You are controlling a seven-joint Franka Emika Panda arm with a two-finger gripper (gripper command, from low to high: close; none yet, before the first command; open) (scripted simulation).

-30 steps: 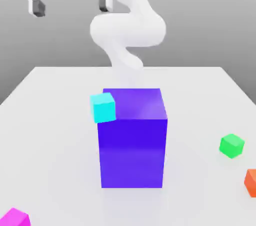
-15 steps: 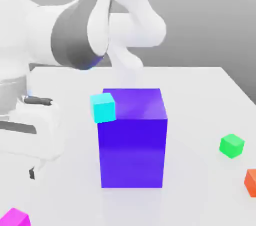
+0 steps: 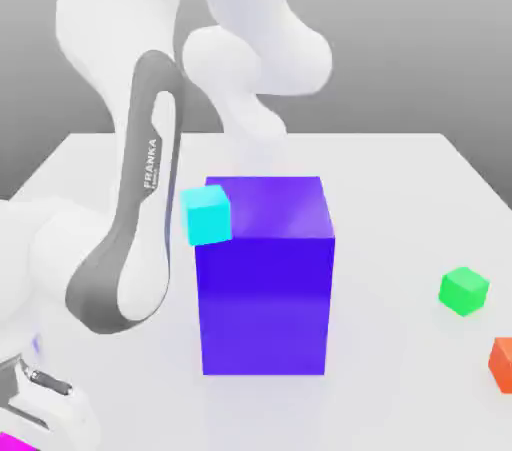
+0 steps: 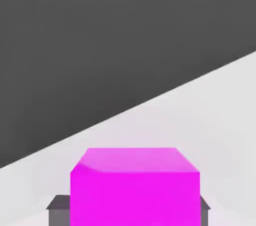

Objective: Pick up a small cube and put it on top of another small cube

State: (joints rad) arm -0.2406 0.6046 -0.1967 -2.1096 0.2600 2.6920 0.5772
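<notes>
pink cube (image 4: 134,190): rigid, light, smooth; to be gripped on opposite flat sides, mid-height.
gripper (image 4: 129,210): fingers (image 4: 59,209) seen narrowed against cube sides; firm hold judged likely.
green cube (image 3: 464,291): far right, well apart.

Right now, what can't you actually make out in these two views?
- magenta cube: in the exterior view the arm covers all but a sliver. In the hand view the picture's edge cuts off its underside, so contact with the table is unknown.
- orange cube: cut off by the exterior view's right edge.
- cyan cube: in the exterior view, what it rests on beside the blue block is unclear.
</notes>
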